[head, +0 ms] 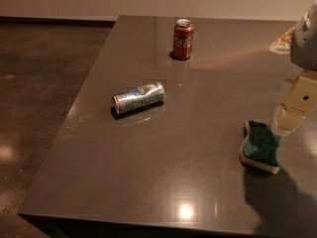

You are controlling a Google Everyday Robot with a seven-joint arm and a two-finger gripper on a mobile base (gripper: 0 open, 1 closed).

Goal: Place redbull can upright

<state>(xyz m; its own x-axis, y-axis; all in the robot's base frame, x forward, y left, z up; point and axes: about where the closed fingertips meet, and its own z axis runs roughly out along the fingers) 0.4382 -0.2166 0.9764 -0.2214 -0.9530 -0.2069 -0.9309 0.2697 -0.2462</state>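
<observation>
The redbull can (138, 97), slim and silver-and-blue, lies on its side on the dark grey table (163, 172), left of the middle, with its top end pointing towards the lower left. My gripper (287, 124) hangs at the right edge of the camera view, far to the right of the can and above the table. It holds nothing that I can see. Its tip is well above the upper right corner of a green sponge.
A red Coca-Cola can (183, 38) stands upright at the back of the table. A green-and-yellow sponge (260, 146) lies at the right, under the gripper. A pale patch of reflected light lies at the far right edge. The floor (39, 83) lies to the left.
</observation>
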